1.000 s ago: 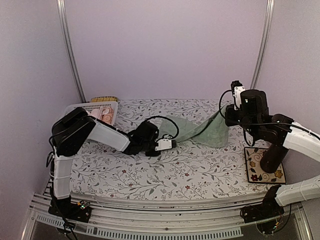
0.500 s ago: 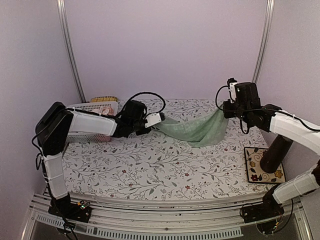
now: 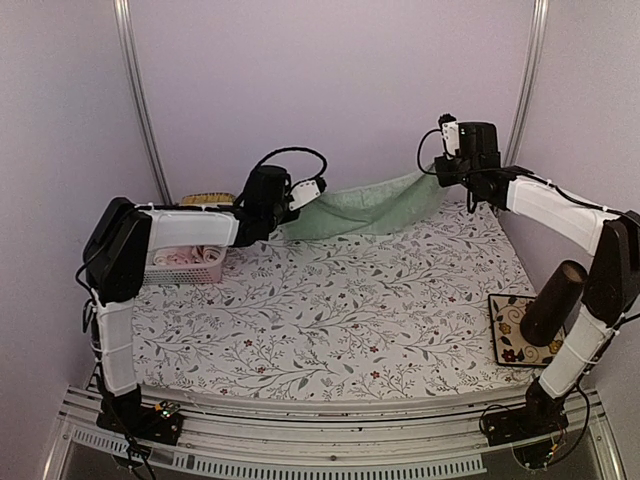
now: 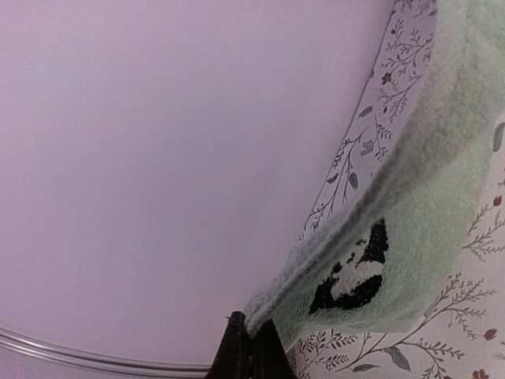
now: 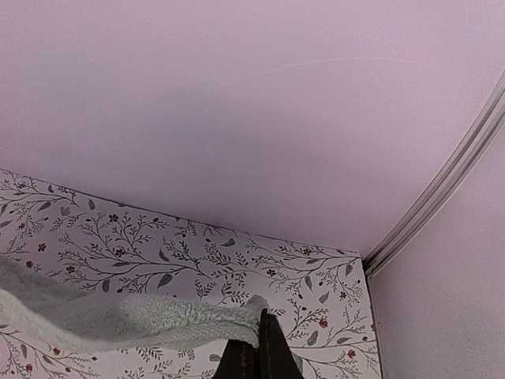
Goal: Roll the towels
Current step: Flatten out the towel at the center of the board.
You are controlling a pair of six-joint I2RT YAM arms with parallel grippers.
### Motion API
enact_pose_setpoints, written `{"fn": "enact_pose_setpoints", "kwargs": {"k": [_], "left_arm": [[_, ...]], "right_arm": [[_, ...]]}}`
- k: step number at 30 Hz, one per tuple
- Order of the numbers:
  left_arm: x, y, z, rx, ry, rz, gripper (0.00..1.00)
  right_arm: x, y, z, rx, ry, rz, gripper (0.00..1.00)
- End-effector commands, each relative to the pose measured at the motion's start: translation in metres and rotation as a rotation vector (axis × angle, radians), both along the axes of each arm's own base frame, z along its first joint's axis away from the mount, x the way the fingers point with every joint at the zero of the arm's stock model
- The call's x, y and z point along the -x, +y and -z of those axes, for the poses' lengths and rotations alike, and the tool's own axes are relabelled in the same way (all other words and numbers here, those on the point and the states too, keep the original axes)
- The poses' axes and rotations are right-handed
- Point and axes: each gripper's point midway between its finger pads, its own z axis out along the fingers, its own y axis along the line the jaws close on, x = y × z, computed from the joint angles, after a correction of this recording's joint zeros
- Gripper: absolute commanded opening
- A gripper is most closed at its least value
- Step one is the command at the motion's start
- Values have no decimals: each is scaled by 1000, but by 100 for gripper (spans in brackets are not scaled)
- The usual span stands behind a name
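The mint green towel (image 3: 365, 212) is being held up off the table (image 3: 350, 320) along its far edge, slung in a shallow sag between the two arms. One end is being pinched by the left gripper (image 4: 246, 332) toward the far-left corner, its fingers (image 4: 237, 354) closed right down on the corner of the cloth just beside the dark-and-white mark (image 4: 353, 272). The other end is being gripped by the right gripper (image 5: 259, 328) nearer the far-right corner, its fingers (image 5: 272, 349) likewise closed tight on a thin bite of the pile. The orange-salmon towel (image 3: 185, 255) appears to be lying in the basket (image 3: 205, 274) at the far-left corner, though little of it is being shown through the lattice. The step in hand is judged to be the spreading of the green towel, so that a flat sheet is being offered for rolling. It would be done well if both ends were being lowered together and level, with the arms kept far enough apart that the sag is being taken up without the cloth being torn from either pinch. The hanging edge should be set down first and the rest drawn toward the near edge, clear of the basket. The cloth looks bunched lengthwise, so any doubled part should be shaken or dragged open before release.
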Motion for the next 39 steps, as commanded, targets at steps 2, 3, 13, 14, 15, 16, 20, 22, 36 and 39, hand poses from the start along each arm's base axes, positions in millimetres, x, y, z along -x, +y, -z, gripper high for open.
{"fn": "enact_pose_setpoints", "kwargs": {"k": [2,3,13,14,15,16,20,22,36,39], "left_arm": [[30,32,-46,25,-106,-63,0],[40,33,-41,21,-94,-56,0],[166,9,99,-150,260,57,0],[178,9,113,-162,300,61,0],[191,8,125,-174,340,64,0],[202,11,138,-193,385,60,0],[238,25,181,-258,545,36,0],[250,32,198,-291,605,17,0],[270,43,207,-335,697,39,0],[271,38,198,-303,703,54,0]], "right_arm": [[34,-7,-26,-21,-27,-34,2],[43,-7,-17,-31,13,-47,2],[161,16,160,-280,567,-192,2],[172,19,169,-301,611,-192,2],[181,20,176,-304,639,-195,2],[189,19,182,-303,662,-187,2],[208,16,184,-341,703,-170,2],[211,4,188,-310,705,-113,2],[230,7,234,-314,900,-73,2],[244,0,237,-317,933,-43,2]]}}
